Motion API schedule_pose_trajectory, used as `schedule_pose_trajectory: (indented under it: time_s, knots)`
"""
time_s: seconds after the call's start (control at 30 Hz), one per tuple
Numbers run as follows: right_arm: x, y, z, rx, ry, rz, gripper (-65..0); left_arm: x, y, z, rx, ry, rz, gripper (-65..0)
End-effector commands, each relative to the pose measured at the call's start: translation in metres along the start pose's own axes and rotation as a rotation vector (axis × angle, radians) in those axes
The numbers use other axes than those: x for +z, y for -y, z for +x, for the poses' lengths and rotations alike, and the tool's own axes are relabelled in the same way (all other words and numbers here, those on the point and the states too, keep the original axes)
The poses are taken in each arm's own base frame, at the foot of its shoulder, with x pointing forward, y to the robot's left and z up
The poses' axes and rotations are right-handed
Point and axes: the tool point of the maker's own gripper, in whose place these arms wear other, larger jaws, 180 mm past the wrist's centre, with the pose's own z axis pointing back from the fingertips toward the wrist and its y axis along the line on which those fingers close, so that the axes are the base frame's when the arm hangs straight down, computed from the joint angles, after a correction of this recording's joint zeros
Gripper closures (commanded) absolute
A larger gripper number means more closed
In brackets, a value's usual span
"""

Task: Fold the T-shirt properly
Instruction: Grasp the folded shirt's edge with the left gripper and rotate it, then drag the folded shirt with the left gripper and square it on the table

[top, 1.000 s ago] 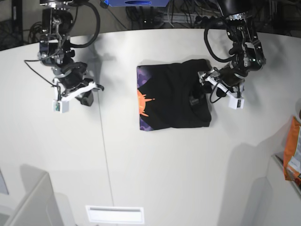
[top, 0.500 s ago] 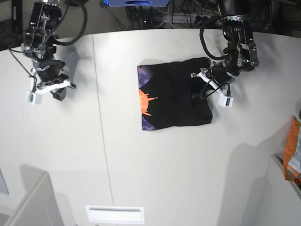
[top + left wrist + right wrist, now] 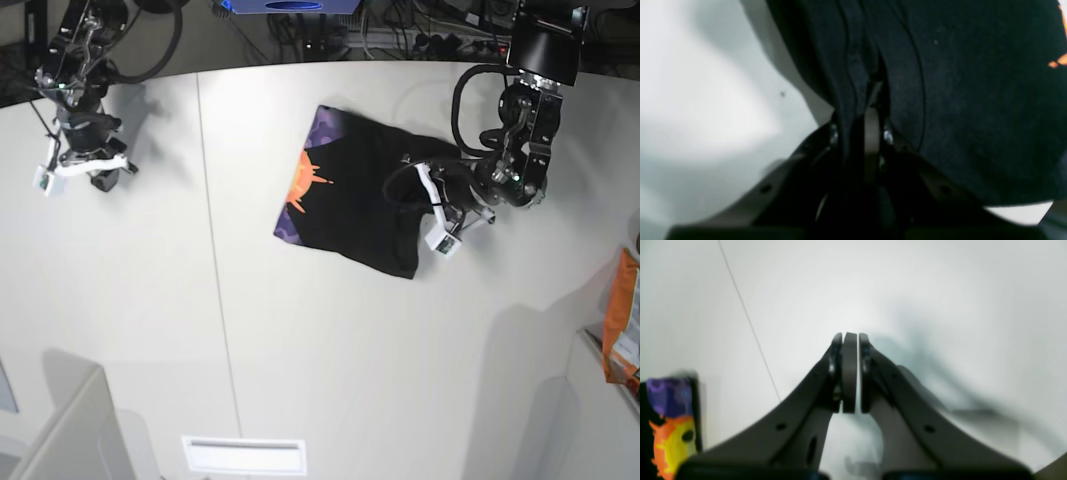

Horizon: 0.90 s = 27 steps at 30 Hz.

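White bench (image 3: 330,340); folded T-shirt (image 3: 355,205) lying skewed, print at one edge. Left pincer (image 3: 870,100) clamped on black cloth edge. Right pincer (image 3: 849,340) closed, empty, well apart.

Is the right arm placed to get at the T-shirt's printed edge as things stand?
Probably not without a long reach. The right gripper is shut and far across the bare table from the T-shirt; nothing lies between. The left gripper is shut on the T-shirt's opposite edge.
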Motion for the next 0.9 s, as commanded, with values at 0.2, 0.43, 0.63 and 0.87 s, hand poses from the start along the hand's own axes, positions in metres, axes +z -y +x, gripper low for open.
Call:
schedule_pose_trajectory:
  time_s: [0.2,0.43,0.63,0.87]
  knots:
    - [0.004,-0.005,-0.003,-0.026,0.016,0.011,0.0,-0.006,0.016,0.026,-0.23,-0.056,-0.039,0.0]
    - [0.005,-0.006,-0.009,-0.038,0.008,0.01,0.0,-0.01,0.026,0.029,-0.39,-0.116,-0.063,0.0]
    - [0.005,-0.01,-0.014,-0.063,0.005,0.015,0.0,-0.013,0.035,0.029,-0.546,-0.186,-0.084,0.0]
    - [0.005,-0.014,-0.019,-0.088,0.001,0.019,0.0,-0.02,0.025,0.038,-0.818,-0.24,0.022,0.0]
